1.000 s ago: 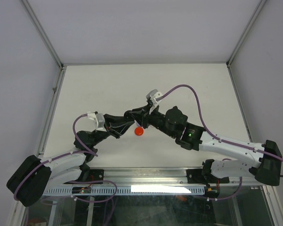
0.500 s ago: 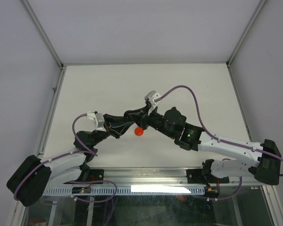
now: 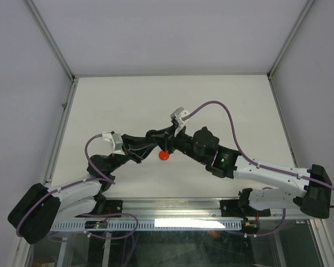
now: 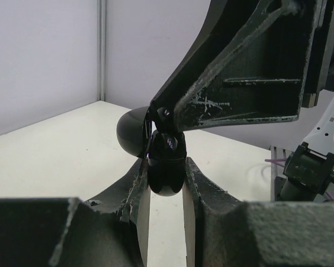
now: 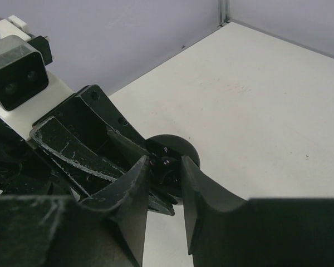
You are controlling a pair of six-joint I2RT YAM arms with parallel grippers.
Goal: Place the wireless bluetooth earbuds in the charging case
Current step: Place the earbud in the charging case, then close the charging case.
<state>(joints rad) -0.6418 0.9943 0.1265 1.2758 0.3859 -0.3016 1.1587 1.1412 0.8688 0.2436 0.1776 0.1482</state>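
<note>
Nudged slightly leftward over the past second, the right arm now has its right hand (image 3: pixel 161 141) pressed in against the left hand (image 3: pixel 147 149) above the middle of the white desk (image 3: pixel 222 100), while the left arm has barely stirred. Seen from the left wrist, the left hand's two fingers (image 4: pixel 138 192) stand upright and narrow, clamped on either side of a glossy black charging case (image 4: pixel 166 169) that sits upright between them, off the desk. A rounded black dome, apparently the case's lid (image 4: pixel 131 132), juts out to the left of its top. The right hand reaches down from the upper right of that view, its scuffed black fingers drawn close together on a small black earbud (image 4: pixel 167 118) that touches the top of the case; whether the earbud is fully seated cannot be told. The right wrist view shows the same meeting from the other side: the right hand's fingers nearly together with the small dark piece between them, the round black body of the case just beyond, and the left hand's camera housing (image 5: pixel 16 72) at upper left. From above, a small red round object (image 3: pixel 163 156) lies on the desk just to the near side of the joined hands, touching neither. Purple cables (image 3: pixel 222 108) loop from both wrists.
</note>
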